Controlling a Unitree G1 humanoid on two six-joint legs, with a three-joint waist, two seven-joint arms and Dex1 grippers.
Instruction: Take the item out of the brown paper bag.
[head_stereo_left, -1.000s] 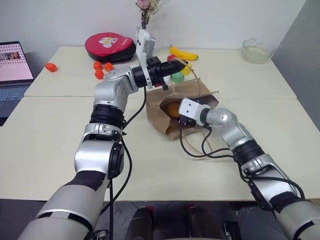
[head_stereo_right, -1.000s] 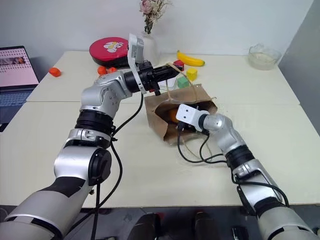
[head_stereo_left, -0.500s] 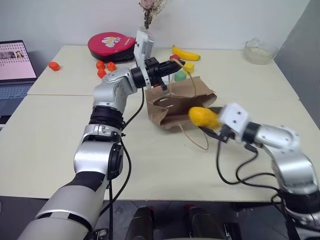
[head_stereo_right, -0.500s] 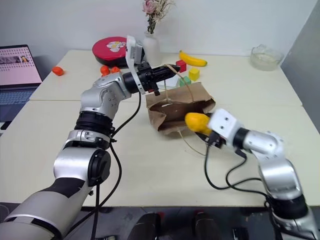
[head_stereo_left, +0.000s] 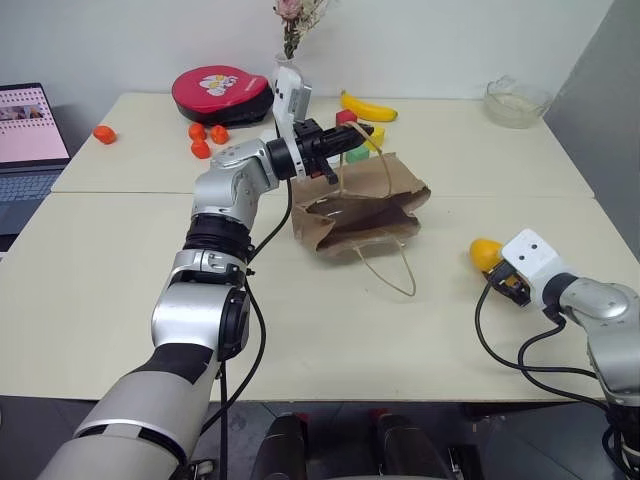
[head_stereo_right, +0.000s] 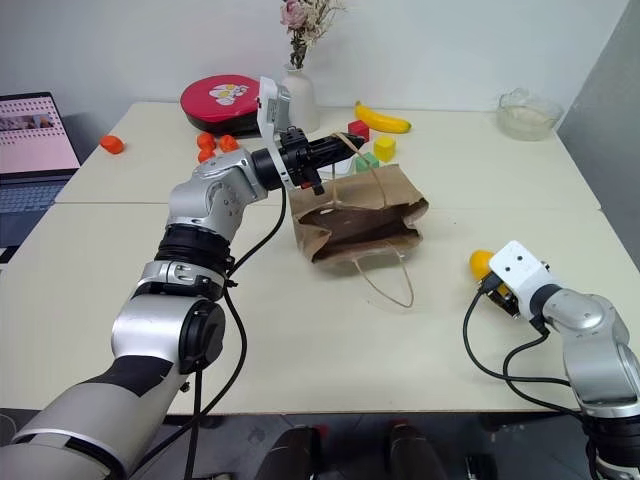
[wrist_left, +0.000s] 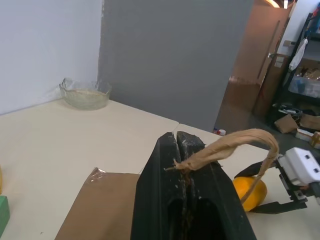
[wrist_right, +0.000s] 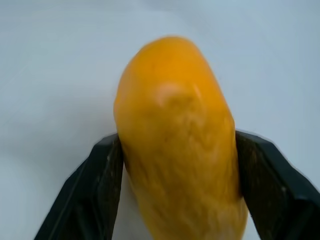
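The right claw (wrist_right: 175, 165) is clamped on the item (wrist_right: 177, 145), a rounded orange-yellow fruit, with one black finger (wrist_right: 97, 195) pressed against each side. In the head views the fruit sits out over the bare cream surface (head_stereo_left: 120, 300) on the right, well apart from the brown paper bag (head_stereo_left: 362, 205).

The left claw (wrist_left: 180, 150) is fully closed, pinching one tan twisted-cord handle (wrist_left: 235, 142) of the bag and holding it up above the bag's mouth. The bag stands creased near the middle of the surface, and its other handle loop (head_stereo_left: 392, 270) lies flat in front of it.

Behind the bag are a banana (head_stereo_left: 367, 106), coloured blocks (head_stereo_right: 382, 148), small orange-red fruits (head_stereo_left: 205, 138), a red round case (head_stereo_left: 220, 88) with a printed design too small to read, a vase of dried flowers (head_stereo_right: 300, 75) and a glass bowl (head_stereo_left: 514, 102). A laptop (head_stereo_left: 30, 140) sits at the far left; its screen text cannot be read.
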